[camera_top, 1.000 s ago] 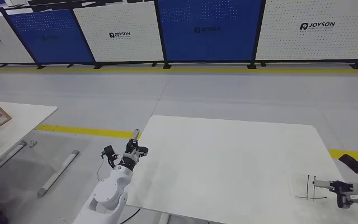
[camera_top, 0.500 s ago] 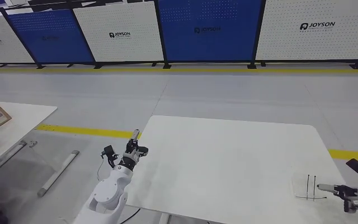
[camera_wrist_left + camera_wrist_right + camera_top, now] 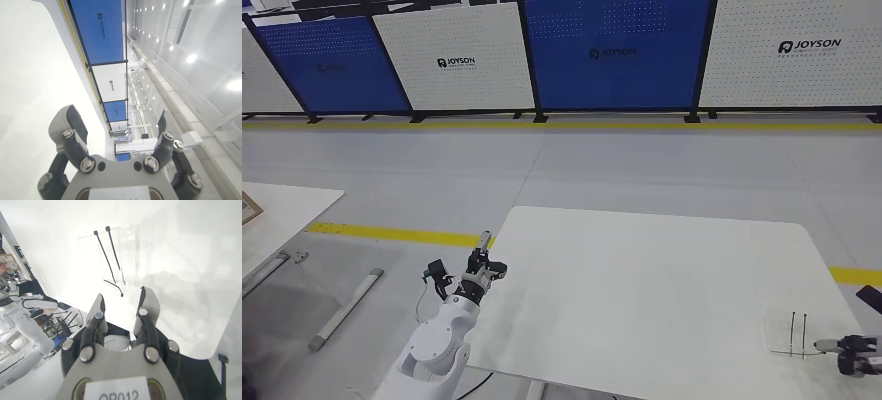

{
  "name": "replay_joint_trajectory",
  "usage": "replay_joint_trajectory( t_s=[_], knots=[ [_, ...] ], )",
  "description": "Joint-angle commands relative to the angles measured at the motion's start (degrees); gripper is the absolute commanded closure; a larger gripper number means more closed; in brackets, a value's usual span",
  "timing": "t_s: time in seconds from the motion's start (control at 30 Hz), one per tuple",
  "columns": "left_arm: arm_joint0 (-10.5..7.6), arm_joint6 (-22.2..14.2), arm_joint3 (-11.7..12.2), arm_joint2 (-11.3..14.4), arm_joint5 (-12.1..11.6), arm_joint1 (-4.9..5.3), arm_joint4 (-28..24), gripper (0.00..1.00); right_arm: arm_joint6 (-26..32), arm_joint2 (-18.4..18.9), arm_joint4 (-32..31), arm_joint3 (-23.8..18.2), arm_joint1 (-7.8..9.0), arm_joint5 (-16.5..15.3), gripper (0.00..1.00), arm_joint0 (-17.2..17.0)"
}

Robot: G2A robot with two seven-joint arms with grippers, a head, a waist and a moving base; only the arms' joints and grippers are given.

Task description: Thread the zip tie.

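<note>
Right gripper [image 3: 122,291] and left gripper [image 3: 117,115] empty; zip ties [image 3: 105,257] at the near right of the table [image 3: 642,290].
The right gripper is at the near right corner, fingers spread, gripping nothing. Just beyond it, a curved zip tie [image 3: 114,285] lies flat beside a clear holder [image 3: 130,243], in which the two straight zip ties stand. Farther off, at the left edge, the left gripper's fingers are also spread.
</note>
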Motion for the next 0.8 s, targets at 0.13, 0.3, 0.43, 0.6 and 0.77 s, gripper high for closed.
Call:
replay_joint_trajectory(
  t_s=[0.13,0.3,0.43,0.6,0.77],
  knots=[
    [0.00,0.0,0.0,0.0,0.0,0.00,0.0,0.00,0.6,-2.2,-1.2,1.2,-0.67,1.2,0.69,2.2],
    [0.00,0.0,0.0,0.0,0.0,0.00,0.0,0.00,1.1,-3.8,-2.2,2.6,-1.19,1.6,0.70,4.1],
    [0.00,0.0,0.0,0.0,0.0,0.00,0.0,0.00,1.4,-4.9,-2.7,3.7,-1.61,1.7,0.66,5.4],
    [0.00,0.0,0.0,0.0,0.0,0.00,0.0,0.00,1.7,-5.9,-3.0,4.5,-2.01,1.6,0.75,6.6],
    [0.00,0.0,0.0,0.0,0.0,0.00,0.0,0.00,1.9,-6.5,-3.7,4.7,-2.26,1.6,0.78,7.3]
  ],
)
